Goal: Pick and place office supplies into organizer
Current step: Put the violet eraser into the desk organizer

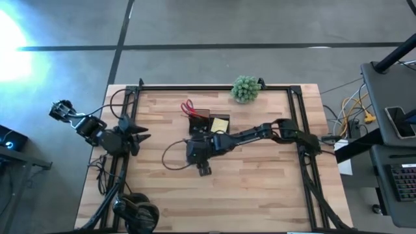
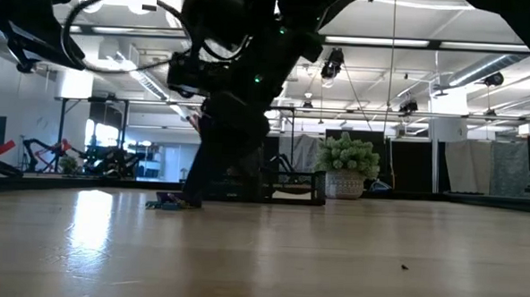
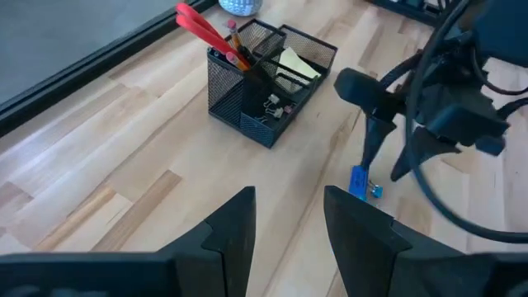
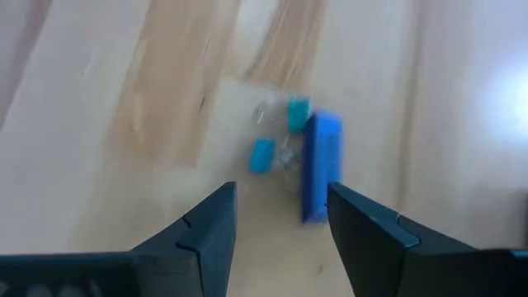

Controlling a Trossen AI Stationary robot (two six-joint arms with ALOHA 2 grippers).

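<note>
Blue item: small blue rectangular piece [image 4: 320, 165] with clear and turquoise bits beside it lay flat on the pale wooden table [image 1: 260, 188], near the black mesh organizer [image 3: 264, 82] but apart from it; what it was exactly could not be told.
Right gripper: right gripper [image 4: 276, 219] pointed down over the blue piece, fingers parted with the piece showing in the gap between them, holding nothing.
Organizer: black wire-mesh box with compartments stood near the table's far edge; red-handled scissors [image 3: 202, 26] and an orange pencil [image 3: 238, 45] stood upright in one compartment, a yellow sticky-note pad [image 3: 297, 64] lay in another, and metal clips [image 3: 272, 103] in a low front one.
Left gripper: left gripper [image 3: 289, 231] waited at the table's left side, fingers apart, empty.
Writing: none could be read.
Plant: green ball-shaped plant [image 1: 246, 88] sat at the far edge.
</note>
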